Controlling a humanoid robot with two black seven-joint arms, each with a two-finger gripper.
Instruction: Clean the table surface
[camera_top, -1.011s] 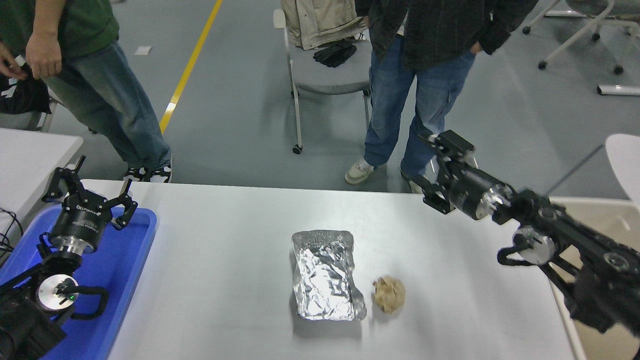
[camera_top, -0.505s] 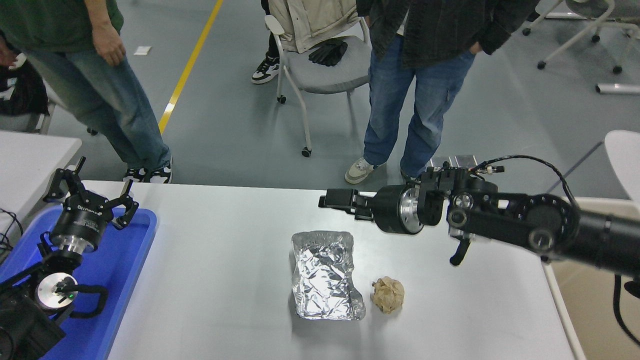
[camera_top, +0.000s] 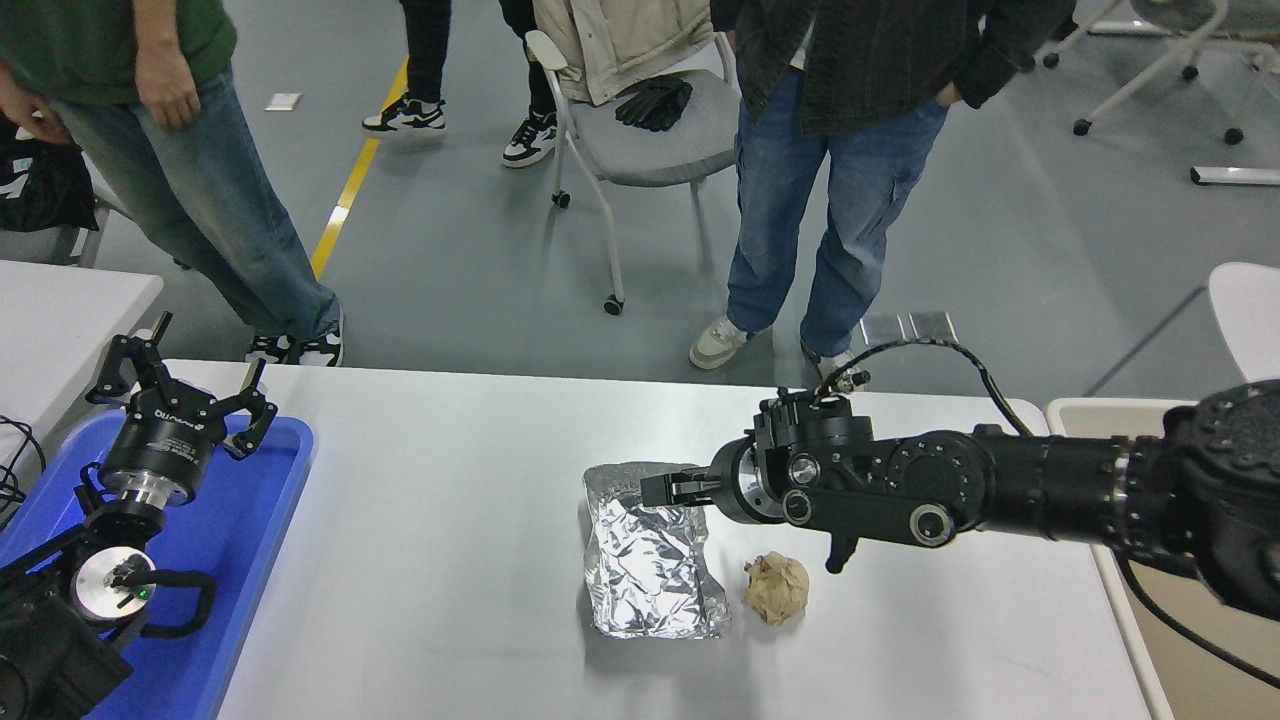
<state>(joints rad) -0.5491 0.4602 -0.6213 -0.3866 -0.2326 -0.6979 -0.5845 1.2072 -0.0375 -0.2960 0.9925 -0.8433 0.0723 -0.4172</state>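
Desk (camera_top: 450, 560): white top, mid-frame, still carrying two items near its centre: foil tray (camera_top: 652, 560) and paper ball (camera_top: 778, 588) just beside it. Neither removed (clearing barely begun, by my judgement). Right gripper (camera_top: 668, 489): over the foil's far edge, fingers near together; whether they pinch foil, cannot tell. Left gripper (camera_top: 178, 392): parked over blue tray (camera_top: 262, 530) at left edge, fingers spread.

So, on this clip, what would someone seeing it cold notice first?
Probably the crumpled foil container shining mid-table, with the right gripper reaching in from the right edge and hovering at its far end. Next to the foil's right side lies a small crumpled brown paper ball. The left gripper sits parked with jaws open over a blue tray at the lower left.
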